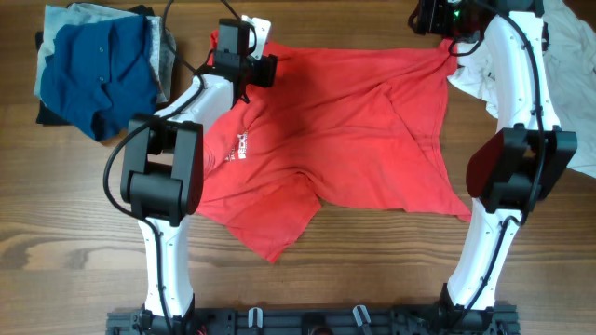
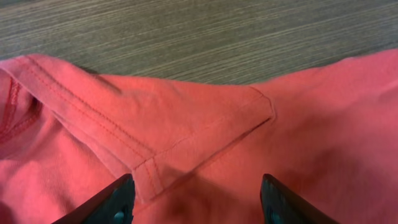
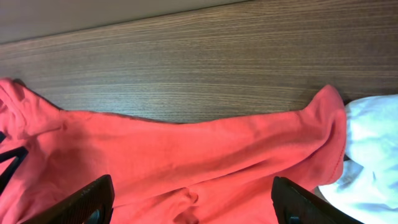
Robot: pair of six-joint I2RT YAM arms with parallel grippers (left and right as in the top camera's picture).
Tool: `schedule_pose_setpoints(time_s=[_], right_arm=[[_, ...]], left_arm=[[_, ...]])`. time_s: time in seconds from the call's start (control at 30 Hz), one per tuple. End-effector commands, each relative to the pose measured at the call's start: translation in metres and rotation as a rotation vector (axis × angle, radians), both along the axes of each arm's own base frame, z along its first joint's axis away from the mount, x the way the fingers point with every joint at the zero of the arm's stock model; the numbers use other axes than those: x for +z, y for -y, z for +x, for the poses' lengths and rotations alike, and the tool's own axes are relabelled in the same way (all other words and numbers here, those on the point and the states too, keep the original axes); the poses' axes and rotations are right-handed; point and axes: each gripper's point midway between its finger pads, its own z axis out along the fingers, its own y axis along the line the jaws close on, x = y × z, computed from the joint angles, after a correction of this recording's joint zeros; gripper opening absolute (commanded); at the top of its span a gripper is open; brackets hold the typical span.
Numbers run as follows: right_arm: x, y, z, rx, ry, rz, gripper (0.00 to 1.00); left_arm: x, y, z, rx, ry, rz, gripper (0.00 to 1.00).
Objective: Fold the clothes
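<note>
Red T-shirt (image 1: 354, 130) with small white lettering (image 1: 238, 147) and seams stitched in matching red. Brown table (image 1: 56, 214) with fine, darker wood-grain streaks. Plain white garment (image 1: 575, 56). Deep blue garment (image 1: 98, 74), with pale grey cloth (image 1: 93, 13) and black cloth (image 1: 47, 113) beneath it. Robot arms (image 1: 166, 256) in white with black joints.
</note>
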Motion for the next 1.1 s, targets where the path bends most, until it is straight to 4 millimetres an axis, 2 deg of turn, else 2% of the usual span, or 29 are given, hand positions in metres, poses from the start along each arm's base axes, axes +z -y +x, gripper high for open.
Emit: schedule_pose_setpoints(time_s=[0.0, 0.1, 0.23, 0.57, 0.7, 0.8, 0.87, 0.97, 1.07], right_arm=[[0.004, -0.003, -0.001, 0.015, 0.007, 0.01, 0.82], [0.003, -0.003, -0.001, 0.015, 0.005, 0.01, 0.82], [0.003, -0.003, -0.001, 0.015, 0.006, 0.01, 0.82], [0.003, -0.003, -0.001, 0.017, 0.005, 0.009, 0.83], [0.003, -0.003, -0.001, 0.017, 0.006, 0.008, 0.83], [0.003, -0.003, -0.001, 0.017, 0.006, 0.009, 0.83], [0.003, -0.003, -0.001, 0.017, 0.006, 0.008, 0.83], [0.003, -0.003, -0.001, 0.017, 0.006, 0.009, 0.83], [0.003, -0.003, -0.001, 0.017, 0.006, 0.008, 0.83]], left_arm=[[-0.01, -0.006, 0.008, 0.021, 0.015, 0.045, 0.65], [-0.02, -0.017, 0.01, 0.07, 0.01, 0.098, 0.66], [-0.027, -0.021, 0.01, 0.086, 0.002, 0.109, 0.68], [-0.021, -0.025, 0.018, 0.114, 0.044, 0.119, 0.65], [-0.019, -0.018, 0.019, 0.089, 0.05, 0.092, 0.54], [-0.019, -0.016, 0.019, 0.082, 0.053, 0.085, 0.31], [-0.023, -0.016, 0.019, 0.082, 0.051, 0.085, 0.23], [-0.035, -0.017, 0.018, 0.081, 0.035, 0.089, 0.23], [-0.044, -0.016, 0.017, 0.08, 0.026, 0.091, 0.28]])
